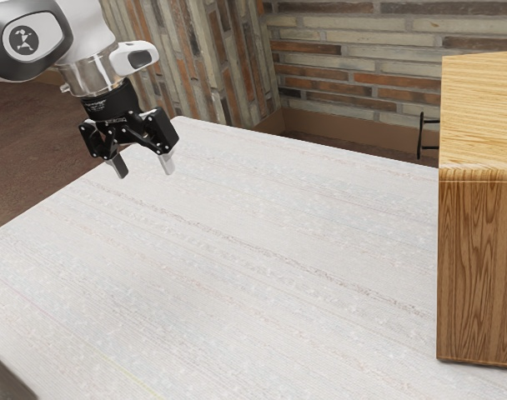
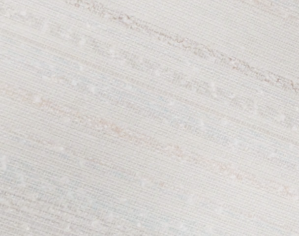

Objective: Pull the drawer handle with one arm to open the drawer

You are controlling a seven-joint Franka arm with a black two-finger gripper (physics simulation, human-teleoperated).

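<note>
Pale, streaky-grained table (image 1: 237, 275) spreads from the near edge, and the wrist view looks straight down on that table (image 2: 149, 118); at the exterior view's right stands a boxy light-wood cabinet (image 1: 479, 217), its near side grained vertically; well apart from it, the gripper (image 1: 143, 169) hangs above the tabletop, fingers spread wide, holding nothing; farther back, a thin black drawer handle (image 1: 422, 136) juts from the cabinet's face toward the arm; behind runs a brick wall (image 1: 353, 50)
</note>
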